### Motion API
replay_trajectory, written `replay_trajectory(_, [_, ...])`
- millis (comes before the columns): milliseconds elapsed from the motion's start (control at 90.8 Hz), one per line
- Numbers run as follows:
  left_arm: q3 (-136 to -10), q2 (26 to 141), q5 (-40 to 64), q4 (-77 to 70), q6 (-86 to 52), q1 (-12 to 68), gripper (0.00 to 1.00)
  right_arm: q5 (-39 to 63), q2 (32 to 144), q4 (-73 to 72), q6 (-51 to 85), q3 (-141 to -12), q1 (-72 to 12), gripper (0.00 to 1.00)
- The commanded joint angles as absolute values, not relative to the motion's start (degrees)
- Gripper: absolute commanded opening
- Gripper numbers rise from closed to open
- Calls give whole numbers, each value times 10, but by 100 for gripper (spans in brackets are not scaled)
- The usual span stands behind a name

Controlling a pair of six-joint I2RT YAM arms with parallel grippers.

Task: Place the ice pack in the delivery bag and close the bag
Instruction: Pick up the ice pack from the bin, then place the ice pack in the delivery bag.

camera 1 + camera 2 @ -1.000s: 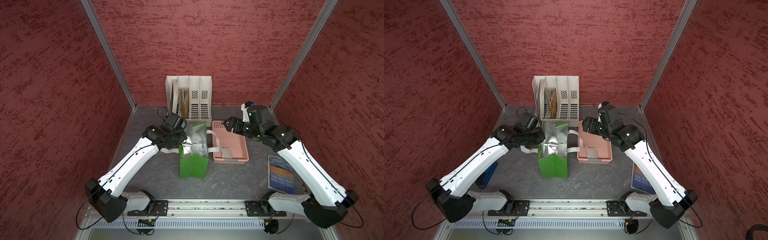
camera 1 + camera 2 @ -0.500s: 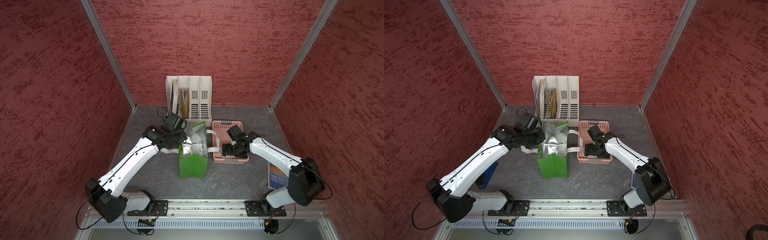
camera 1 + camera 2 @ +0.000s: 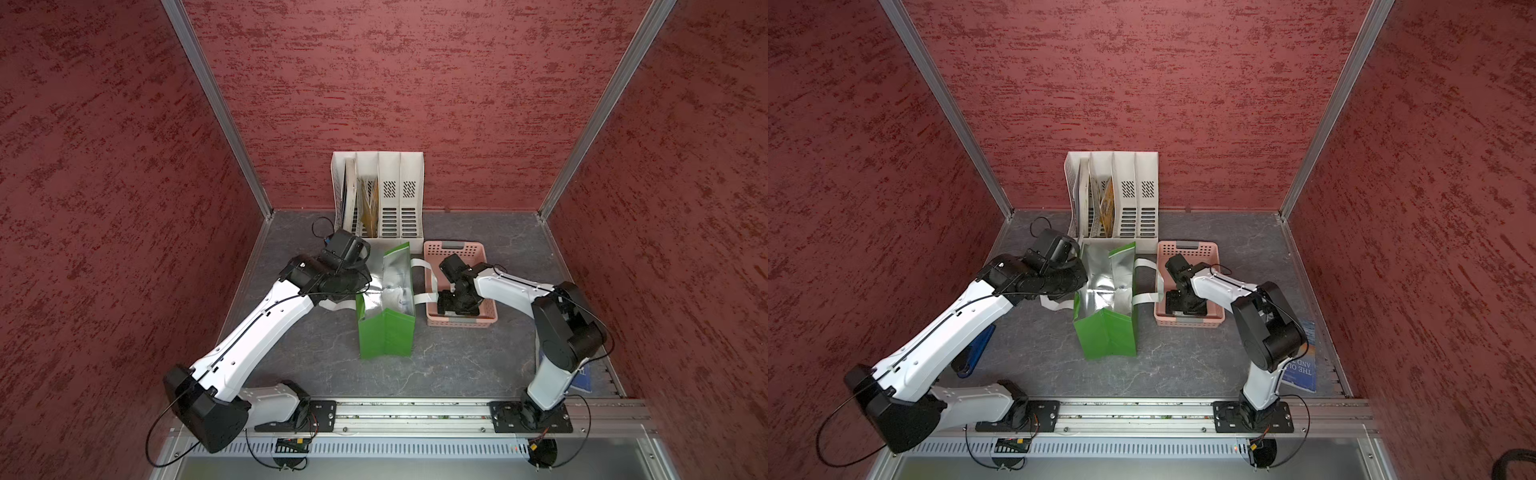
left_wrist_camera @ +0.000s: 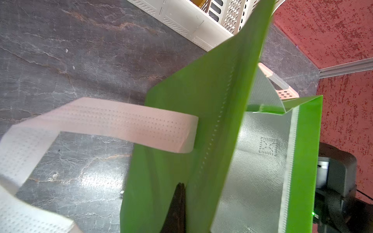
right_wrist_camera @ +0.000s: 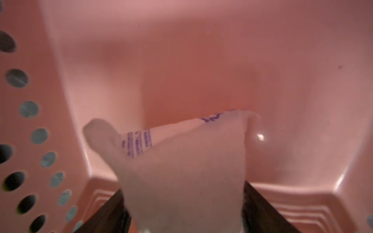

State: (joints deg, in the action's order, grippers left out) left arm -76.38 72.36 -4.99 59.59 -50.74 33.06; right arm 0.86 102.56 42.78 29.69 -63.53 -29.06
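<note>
Left end effector (image 4: 182, 201) pinched shut on delivery bag (image 3: 386, 332) wall, holding mouth open. Right end effector (image 5: 183, 190) inside pink basket (image 3: 453, 248), straddling ice pack (image 5: 181, 161). Grip perhaps incomplete, view blurred. Lift, transfer and release remain.

Between the jaws of your right gripper (image 5: 183, 201) lies the ice pack (image 5: 181, 161), inside the basket (image 5: 282, 80). To the left of these jaws, just beside the basket, stands the delivery bag (image 3: 386, 336). 1 wall of it is between the jaws of your left gripper (image 4: 181, 193). Behind both pairs of jaws stands the file rack (image 3: 390, 195). A book (image 3: 1300, 370) lies before the right jaws, near that arm's base.
</note>
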Motion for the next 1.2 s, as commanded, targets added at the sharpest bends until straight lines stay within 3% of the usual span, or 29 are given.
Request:
replay_trajectory(0, [-759,713,-51,602,-509,329,4,-26,1038,409,304,-643,-288,68])
replay_trajectory(143, [-759,714,-51,602,-510,329,4,-38,1032,419,305,-658,-288,48])
replay_trajectory(286, [-759,714,-53,604,-508,329,4,-51,975,441,300,-676,-288,38])
replay_trajectory(529, [-763,719,-50,599,-508,328,5,-24,761,443,288,-725,-288,34])
replay_trajectory(672, [-767,727,-44,599,-508,328,5,105,699,389,287,-786,-293,35])
replay_trajectory(771, [-765,726,-45,595,-510,328,5,169,737,390,269,-858,-326,33])
replay_trajectory(892, [-765,726,-47,592,-508,328,5,157,821,445,209,-938,-412,31])
replay_trajectory(1190, [-768,729,-48,588,-511,327,5,138,952,454,204,-960,-477,31])
